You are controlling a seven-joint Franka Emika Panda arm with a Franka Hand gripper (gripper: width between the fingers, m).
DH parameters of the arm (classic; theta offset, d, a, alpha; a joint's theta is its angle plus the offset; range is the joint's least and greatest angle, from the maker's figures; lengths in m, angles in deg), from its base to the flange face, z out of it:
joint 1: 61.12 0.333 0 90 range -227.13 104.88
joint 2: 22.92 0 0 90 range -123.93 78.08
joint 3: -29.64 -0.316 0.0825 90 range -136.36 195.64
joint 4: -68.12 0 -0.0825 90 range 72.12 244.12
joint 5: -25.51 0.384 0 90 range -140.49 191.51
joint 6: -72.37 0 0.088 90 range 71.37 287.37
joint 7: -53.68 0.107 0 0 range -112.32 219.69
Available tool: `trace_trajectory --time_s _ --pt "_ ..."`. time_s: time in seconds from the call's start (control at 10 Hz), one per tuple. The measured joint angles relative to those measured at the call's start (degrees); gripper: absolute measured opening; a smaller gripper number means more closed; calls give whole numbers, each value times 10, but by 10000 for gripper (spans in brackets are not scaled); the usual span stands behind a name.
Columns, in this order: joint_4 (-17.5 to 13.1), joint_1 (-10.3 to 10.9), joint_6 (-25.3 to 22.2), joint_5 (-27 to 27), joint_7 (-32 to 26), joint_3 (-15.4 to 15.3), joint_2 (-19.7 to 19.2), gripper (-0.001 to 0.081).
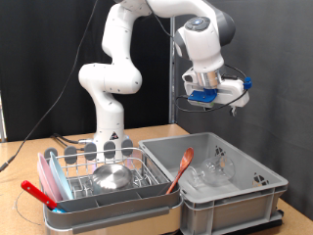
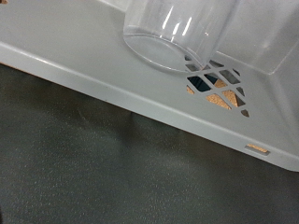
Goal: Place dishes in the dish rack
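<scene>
Exterior view, count: one white robot arm (image 1: pixel 115 69); one gripper (image 1: pixel 233 106); one dish rack (image 1: pixel 103 181); one grey bin (image 1: pixel 220 186); one steel bowl (image 1: pixel 111 177).

Gripper: it hangs in the air above the grey bin, well clear of its rim, at the exterior view's right. The fingers are spread fully open, and nothing is held between them.

Dish rack: low silver wire with upright prongs, set in a grey tray with pink-red pieces at its end, on the exterior view's left, touching or just beside the bin.

Steel bowl: shiny and round, lying in the rack near its middle.

Spoon: one orange-red long-handled spoon (image 1: pixel 181 167) leans from the rack's corner across the bin's edge.

Bin contents: clear glass pieces (image 1: pixel 207 174) on its floor; their number is hard to tell.

Surface: a wooden table (image 1: pixel 156 135) carries the rack, the bin and the arm's base.

Room: a black curtain (image 1: pixel 39 59) hangs behind; a cable trails down at the exterior view's left.

Wrist view: one clear glass (image 2: pixel 182 37) lies on its side close up on the pale grey plastic, beside a lattice of openings (image 2: pixel 217 86); dark curtain lies beyond the plastic edge. The fingers do not show here.
</scene>
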Motion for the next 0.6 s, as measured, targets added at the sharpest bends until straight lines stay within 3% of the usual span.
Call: trace_trajectory --time_s 0.2,0.4,0.6 --pt "2 -4 29 -34 -16 -16 4 808" --pt "-4 -26 53 -134 30 -61 29 808" --pt "-13 -39 37 -223 69 -78 72 808"
